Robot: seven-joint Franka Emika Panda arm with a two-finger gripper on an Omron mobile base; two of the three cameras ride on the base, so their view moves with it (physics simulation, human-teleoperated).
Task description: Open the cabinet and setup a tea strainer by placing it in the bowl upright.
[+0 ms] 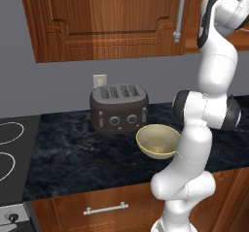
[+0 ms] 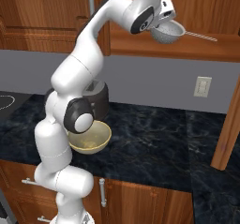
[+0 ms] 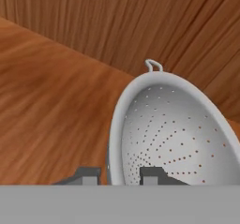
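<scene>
At the top of the right base view, the tool pinches the rim of the small silver perforated metal tea strainer: light, stiff, slippery.

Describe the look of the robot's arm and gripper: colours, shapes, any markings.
The arm is glossy white, built of rounded, tube-like segments, with dark grey to black bands and round caps at the joints. The gripper has two small, blocky dark grey fingertips; its body near the wrist is white in the right base view. No cables, labels or markings are visible.
</scene>
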